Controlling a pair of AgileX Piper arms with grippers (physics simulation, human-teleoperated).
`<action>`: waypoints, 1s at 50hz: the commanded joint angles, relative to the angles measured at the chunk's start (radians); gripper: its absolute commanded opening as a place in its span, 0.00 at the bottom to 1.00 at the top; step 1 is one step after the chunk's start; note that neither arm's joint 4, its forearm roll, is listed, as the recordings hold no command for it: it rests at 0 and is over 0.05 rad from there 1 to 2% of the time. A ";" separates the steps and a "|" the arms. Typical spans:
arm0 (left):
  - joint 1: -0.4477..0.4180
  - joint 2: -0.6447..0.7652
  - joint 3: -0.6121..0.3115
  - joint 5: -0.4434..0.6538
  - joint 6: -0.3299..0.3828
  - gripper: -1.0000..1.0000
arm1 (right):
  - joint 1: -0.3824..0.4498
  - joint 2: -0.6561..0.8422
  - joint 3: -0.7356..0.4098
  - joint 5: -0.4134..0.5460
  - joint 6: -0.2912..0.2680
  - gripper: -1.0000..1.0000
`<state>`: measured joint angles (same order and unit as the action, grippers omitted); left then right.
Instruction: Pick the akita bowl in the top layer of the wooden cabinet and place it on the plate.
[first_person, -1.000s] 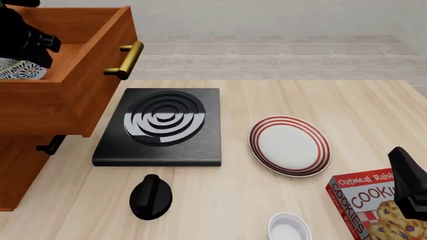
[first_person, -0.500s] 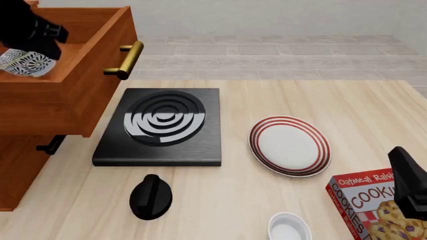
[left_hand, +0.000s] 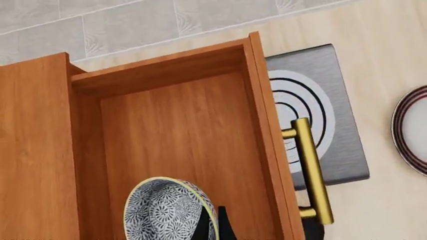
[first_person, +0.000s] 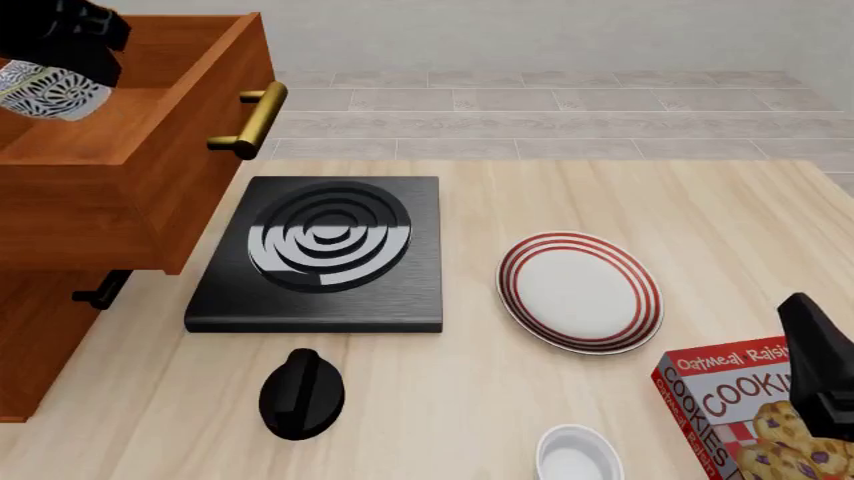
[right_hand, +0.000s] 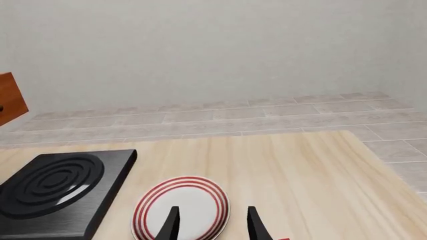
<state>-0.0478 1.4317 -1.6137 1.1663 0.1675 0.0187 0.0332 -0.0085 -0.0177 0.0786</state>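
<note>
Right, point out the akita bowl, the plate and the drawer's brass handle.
akita bowl (left_hand: 167, 215): left wrist view, on its speckled inside.
plate (first_person: 582, 293): front view, on the white centre.
brass handle (first_person: 254, 118): front view, on the middle of the bar on the top layer's front.

Both arms (first_person: 60, 35) matte black, blocky housings; right gripper (right_hand: 212, 222) jaws thin, tapered, black.
</note>
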 joint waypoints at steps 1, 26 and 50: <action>-0.006 -0.008 -0.045 0.021 0.016 0.00 | -0.001 -0.010 -0.001 0.009 0.002 1.00; -0.060 -0.020 -0.160 0.052 0.072 0.00 | -0.003 -0.021 -0.001 0.019 -0.003 1.00; -0.146 -0.015 -0.249 0.051 0.115 0.00 | -0.004 -0.025 -0.001 0.020 -0.004 1.00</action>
<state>-0.1425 1.4137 -1.8204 1.2184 0.2684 0.0153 0.0090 -0.0090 0.0023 0.0753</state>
